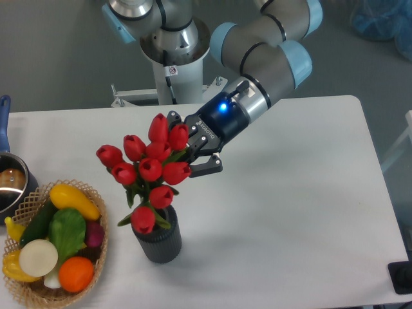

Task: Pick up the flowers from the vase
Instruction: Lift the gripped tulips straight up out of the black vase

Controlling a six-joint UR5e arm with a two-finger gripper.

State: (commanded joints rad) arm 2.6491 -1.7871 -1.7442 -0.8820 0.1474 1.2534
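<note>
- The gripper [188, 156] is reaching in from the right of the bunch at a slant, and its jaws are clamping the red tulips [149, 172] high up, just behind the buds; judging by this, the grip is taken there because the stems lower down are hidden inside the container.
- The tulips are leaning toward the left, away from the arm, with the buds fanning out above and the lowest bud hanging just over the rim.
- The dark grey ribbed vase [159, 242] is standing upright on the white surface [290, 212], and the green stems are running down into its mouth, so the bunch is probably only partly drawn out; how much stem is left inside cannot be told.
- The wicker basket [98, 270] is sitting to the left of the vase, near but apart from it, and is holding toy produce: a yellow squash, green pieces, a white onion, an orange and a dark purple piece.
- A metal pot [9, 188] with a blue handle is showing at the left edge, its contents too cropped to name.
</note>
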